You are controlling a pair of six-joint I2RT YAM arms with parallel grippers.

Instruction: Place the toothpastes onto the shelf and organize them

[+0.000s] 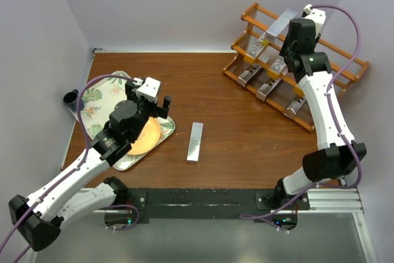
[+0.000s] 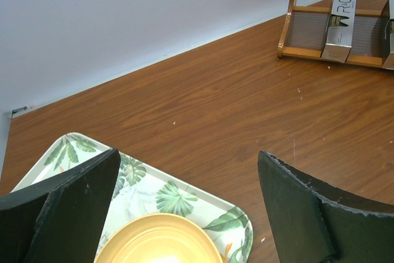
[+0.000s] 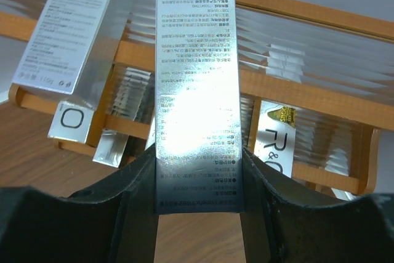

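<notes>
The wooden shelf stands at the far right and holds several silver toothpaste cartons, some with gold-yellow ends. My right gripper is shut on one silver carton and holds it tilted over the shelf's upper tiers. In the right wrist view the carton sits between the fingers of the gripper, above the shelf rails. One loose carton lies flat mid-table. My left gripper is open and empty above the tray's right edge; it also shows in the left wrist view.
A leaf-patterned tray with a yellow plate lies at the left; both show in the left wrist view, tray and plate. A small dark cup sits at the table's left edge. White walls enclose the table.
</notes>
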